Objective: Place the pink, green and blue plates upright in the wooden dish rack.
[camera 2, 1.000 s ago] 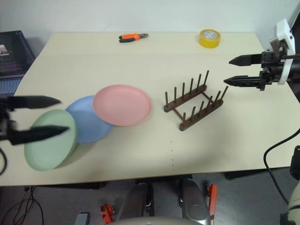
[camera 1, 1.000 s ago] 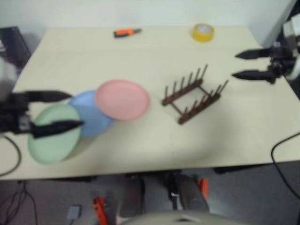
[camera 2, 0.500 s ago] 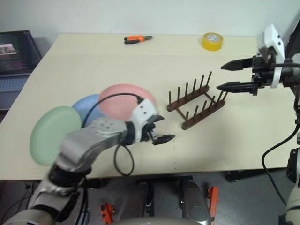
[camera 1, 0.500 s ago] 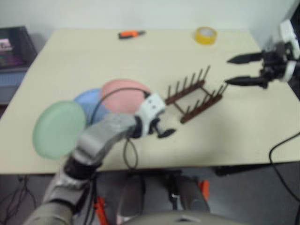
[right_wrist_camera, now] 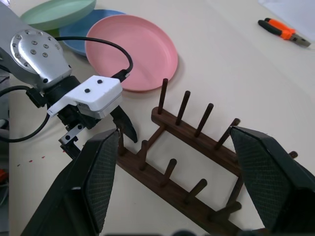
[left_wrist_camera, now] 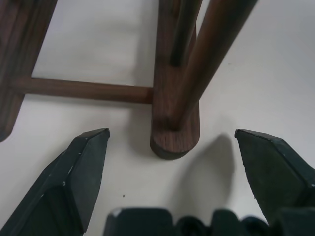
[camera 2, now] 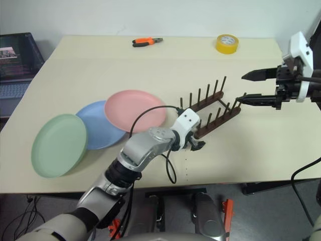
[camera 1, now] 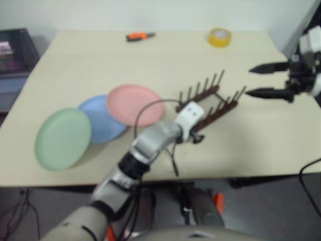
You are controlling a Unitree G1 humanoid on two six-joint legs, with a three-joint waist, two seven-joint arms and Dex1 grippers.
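The left tool [camera 2: 194,145] is open at the near end of the wooden rack [camera 2: 214,114], one rail end between its fingers. The right tool [camera 2: 251,87] hangs open beyond the rack's far end. The pink plate [camera 2: 134,110], blue plate [camera 2: 98,125] and green plate [camera 2: 58,144] lie overlapping on the surface [camera 2: 125,65], to the rack's left.

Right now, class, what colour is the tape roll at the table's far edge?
Yellow. The tape roll shows best in the right eye view.

Pink plate [camera 2: 134,110], dark brown rack [camera 2: 213,114]

Dark smooth wooden dish rack [camera 2: 209,116]; matte plates; pale matte table [camera 2: 125,65].
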